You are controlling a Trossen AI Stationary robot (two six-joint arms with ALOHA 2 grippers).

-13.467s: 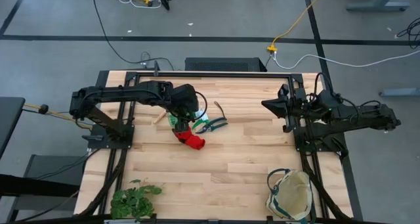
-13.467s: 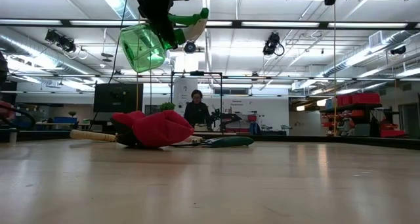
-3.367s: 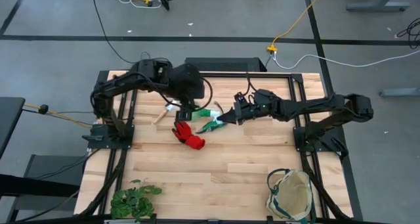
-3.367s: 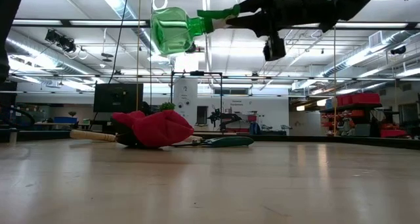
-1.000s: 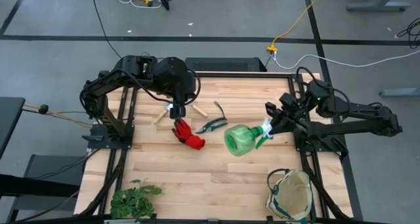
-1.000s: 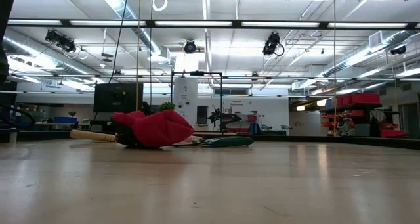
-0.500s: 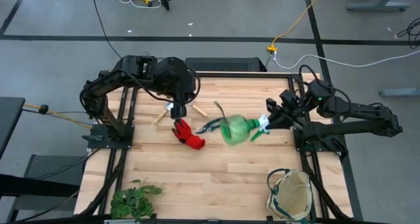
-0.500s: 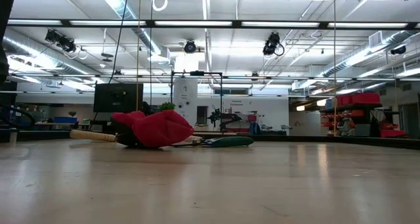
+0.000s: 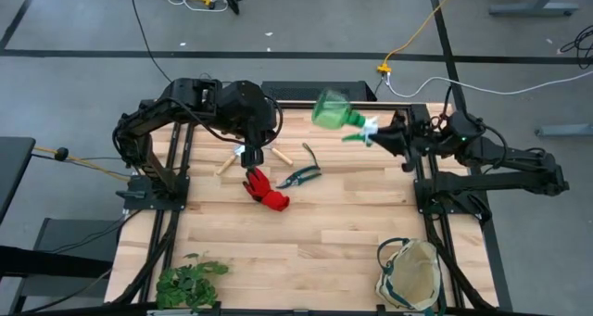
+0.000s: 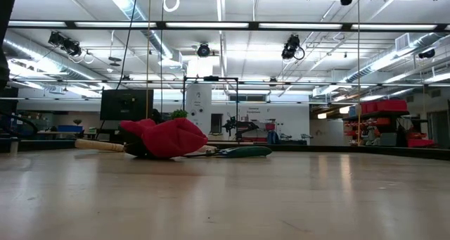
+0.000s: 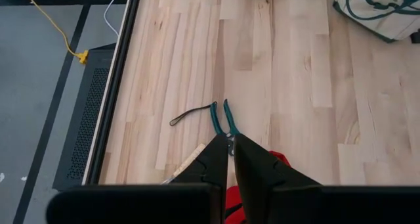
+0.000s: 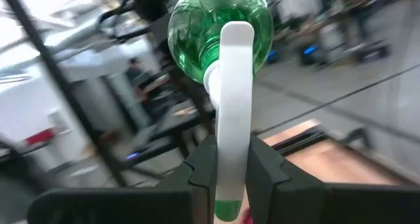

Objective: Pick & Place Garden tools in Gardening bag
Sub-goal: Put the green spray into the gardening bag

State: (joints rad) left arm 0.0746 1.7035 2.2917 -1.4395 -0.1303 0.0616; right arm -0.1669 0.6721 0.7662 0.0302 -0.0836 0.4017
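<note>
Aloft, green spray bottle pinched by right jaws at its white trigger head, left jaws pressed together.

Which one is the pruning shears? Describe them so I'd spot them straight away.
Look at the wooden table, toward its far middle. Just right of the red glove lie the pruning shears, flat on the wood. They are the only thing there with slim dark-green handles spread in a V.
</note>
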